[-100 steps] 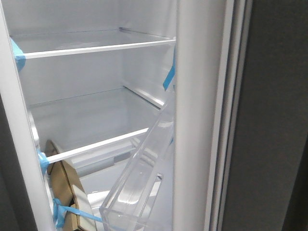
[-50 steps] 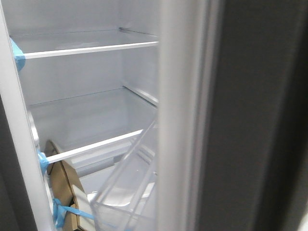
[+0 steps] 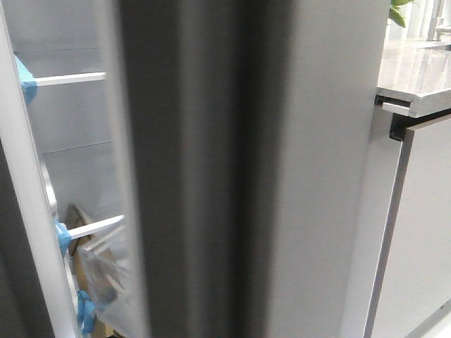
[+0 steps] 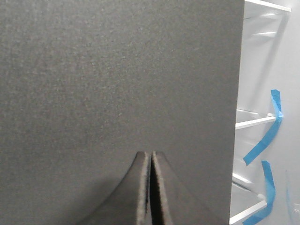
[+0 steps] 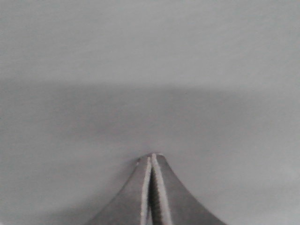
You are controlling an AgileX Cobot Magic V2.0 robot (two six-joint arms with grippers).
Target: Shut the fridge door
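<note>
Fridge door mid-swing, most of the way shut.

The fridge door point(image 3: 232, 169), a tall, matte dark grey slab, fills the middle of the front view, leaving a strip of white shelves point(image 3: 70, 79) at its left. The next move is likely a steady push until it seals. The stone countertop point(image 3: 416, 70) sits right. The left gripper point(image 4: 151, 154) and right gripper point(image 5: 151, 157) have their fingers pressed together, holding nothing.

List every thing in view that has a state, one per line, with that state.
Dark grey brushed fridge door: partly open, motion-blurred, a gap remaining on its left.
Clear plastic door bin: on the door's inner side, blurred, contents unclear.
White-lined fridge interior: exposed through the gap, visible shelves bare.
Left gripper: shut, tips against a dark grey surface.
Right gripper: shut, tips against a pale grey surface.
</note>
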